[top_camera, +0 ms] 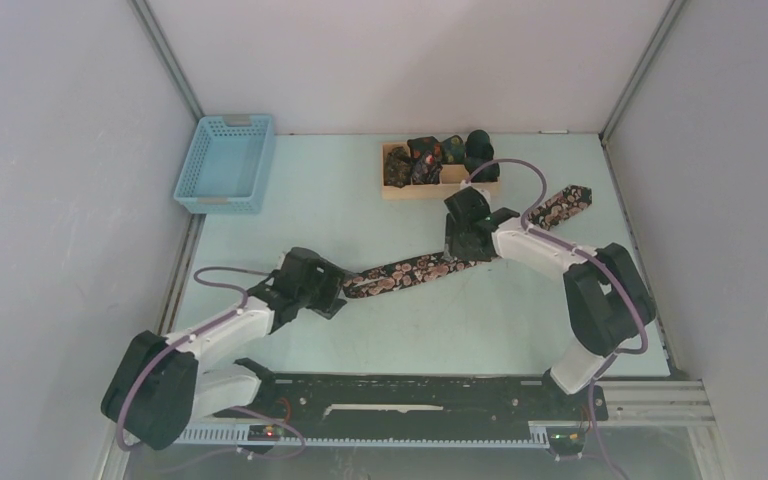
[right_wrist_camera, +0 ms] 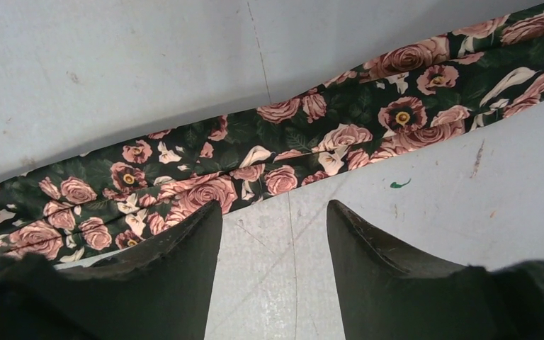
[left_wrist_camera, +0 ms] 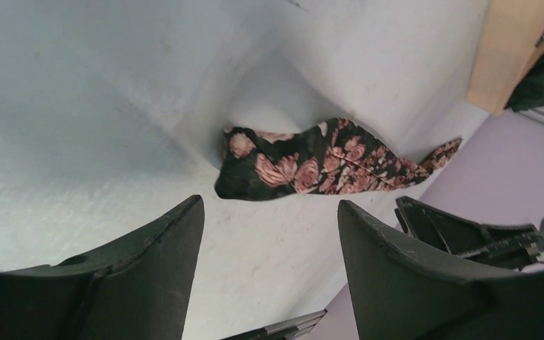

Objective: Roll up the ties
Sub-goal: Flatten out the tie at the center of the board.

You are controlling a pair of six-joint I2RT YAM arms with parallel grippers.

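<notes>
My left gripper gapes empty, short of the tie end at mid-frame. My right gripper, also open, pins nothing, so the tie may slide when rolled.

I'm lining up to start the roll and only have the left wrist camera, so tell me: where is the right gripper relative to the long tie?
Observer: The right gripper is poised at the middle of the long tie, jaws open, holding nothing.
Operator: How does the tie run beyond my view?
Observer: Diagonally from the left gripper toward the far right of the table, passing beneath the right arm.
Operator: Any rolls finished?
Observer: Several dark rolls sit in the wooden tray at the far side.
</notes>
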